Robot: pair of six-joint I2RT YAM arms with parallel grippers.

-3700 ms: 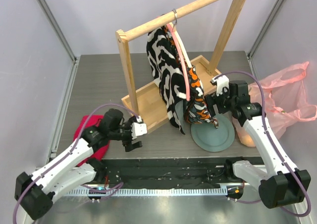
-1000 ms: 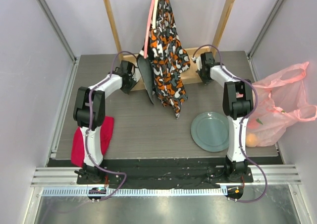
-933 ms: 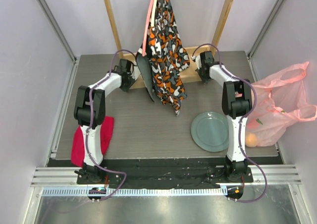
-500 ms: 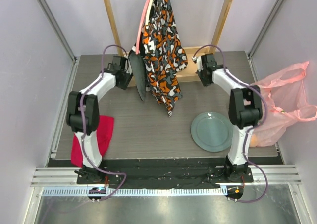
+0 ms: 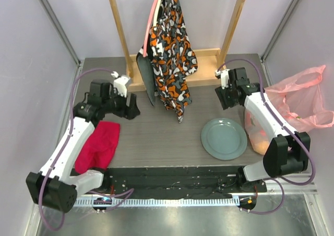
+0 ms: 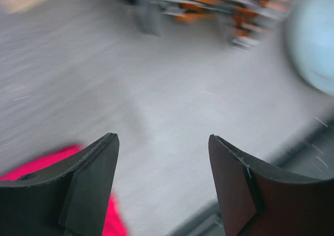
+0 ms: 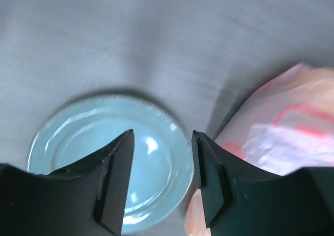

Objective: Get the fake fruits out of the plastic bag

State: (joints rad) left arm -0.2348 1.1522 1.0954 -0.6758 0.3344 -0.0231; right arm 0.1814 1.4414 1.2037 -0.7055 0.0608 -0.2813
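Gaping left gripper (image 6: 162,186): fingers are spread; nothing is held.
right gripper (image 7: 162,178): fingers are spread above plate (image 7: 78,152); nothing is held.
plastic bag (image 5: 302,108): laid at table's right edge, beside plate.
fake fruits (image 5: 257,138): orange shape is seen inside bag.

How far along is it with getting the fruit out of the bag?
Done: nothing, the plate is bare. In hand: nothing, left claw and right claw open, empty. Left: every fruit, an orange fruit showing through the plastic bag.
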